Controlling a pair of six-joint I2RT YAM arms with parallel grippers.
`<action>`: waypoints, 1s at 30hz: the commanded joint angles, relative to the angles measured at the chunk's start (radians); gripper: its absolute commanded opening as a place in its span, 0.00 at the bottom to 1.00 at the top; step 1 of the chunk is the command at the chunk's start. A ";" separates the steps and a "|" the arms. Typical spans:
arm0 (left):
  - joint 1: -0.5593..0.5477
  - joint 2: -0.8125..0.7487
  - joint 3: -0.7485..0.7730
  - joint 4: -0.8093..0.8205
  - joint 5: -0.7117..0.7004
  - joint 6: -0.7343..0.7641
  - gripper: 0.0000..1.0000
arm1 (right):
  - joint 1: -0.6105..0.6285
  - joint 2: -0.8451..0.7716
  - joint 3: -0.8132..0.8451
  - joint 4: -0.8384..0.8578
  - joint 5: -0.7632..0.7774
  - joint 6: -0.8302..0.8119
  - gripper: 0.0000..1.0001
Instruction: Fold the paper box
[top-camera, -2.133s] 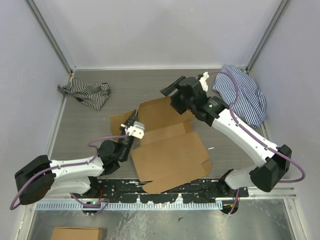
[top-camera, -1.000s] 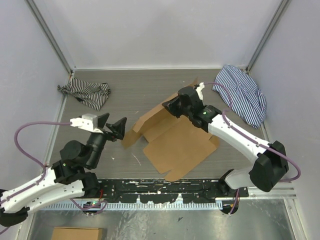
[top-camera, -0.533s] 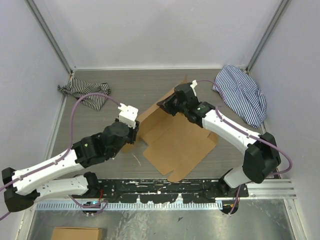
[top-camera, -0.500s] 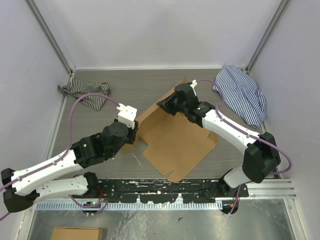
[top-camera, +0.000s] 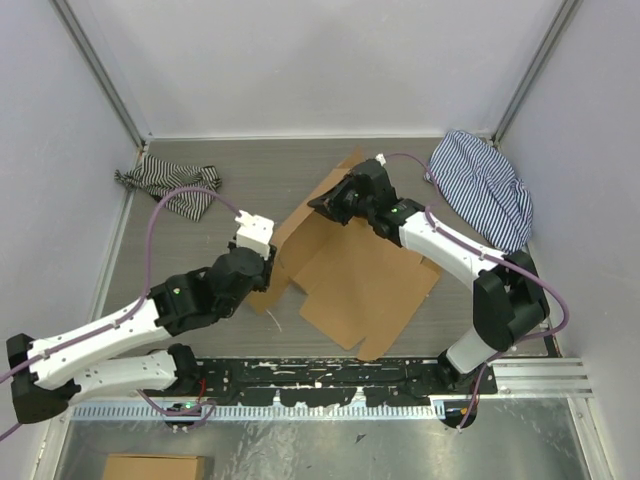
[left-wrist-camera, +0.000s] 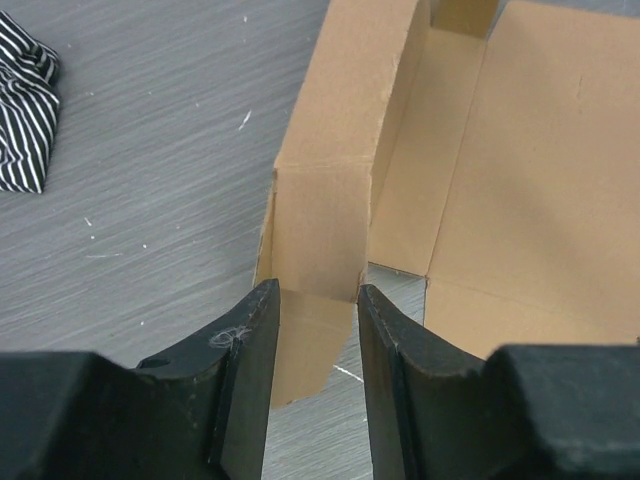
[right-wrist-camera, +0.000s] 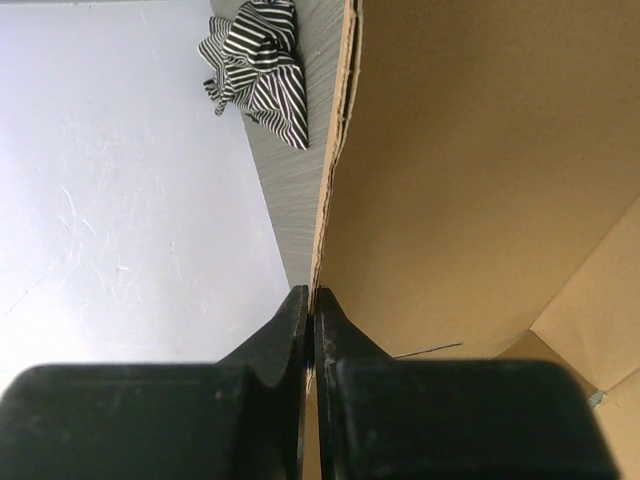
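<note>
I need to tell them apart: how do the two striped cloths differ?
The black-and-white cloth is smaller, crumpled, at the table's far left. The blue-and-white cloth is larger, spread flatter, at the far right, with finer stripes. Both are striped.

The brown cardboard paper box (top-camera: 350, 280) lies mid-frame on the grey wood-grain table (top-camera: 260, 170). A crumpled black-and-white striped cloth (top-camera: 175, 187) lies upper left of it, a blue-striped cloth (top-camera: 485, 190) upper right, both apart from it.

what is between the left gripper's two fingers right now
Nothing yet; a folded flap of the paper box is beyond the tips of the left gripper's open fingers; the left wrist view shows it.
</note>
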 joint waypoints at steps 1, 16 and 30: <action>-0.002 0.070 -0.013 0.066 0.024 -0.019 0.44 | -0.008 -0.007 0.032 0.086 -0.060 -0.059 0.06; -0.002 0.099 -0.150 0.435 -0.191 0.000 0.53 | -0.021 -0.041 -0.018 0.128 -0.136 -0.062 0.04; 0.018 0.130 -0.348 0.994 -0.159 0.059 0.58 | -0.021 -0.059 -0.057 0.181 -0.170 -0.026 0.03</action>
